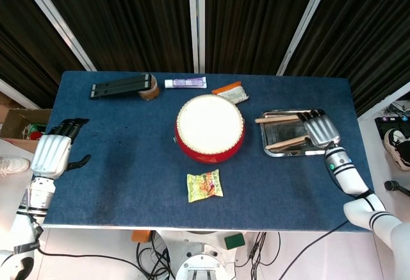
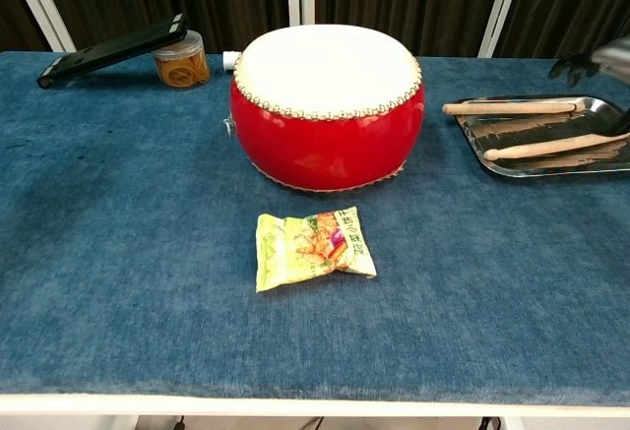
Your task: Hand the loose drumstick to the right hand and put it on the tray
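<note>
A steel tray lies right of the red drum. One wooden drumstick rests along the tray's far rim, its tip poking out past the left corner. A second drumstick lies inside the tray. My right hand hovers over the tray's right end, fingers spread, holding nothing, clear of both sticks. At the table's left edge my left hand is empty, its fingers loosely apart.
A yellow snack packet lies in front of the drum. Along the far edge are a black bar, a small jar, a tube and an orange pack.
</note>
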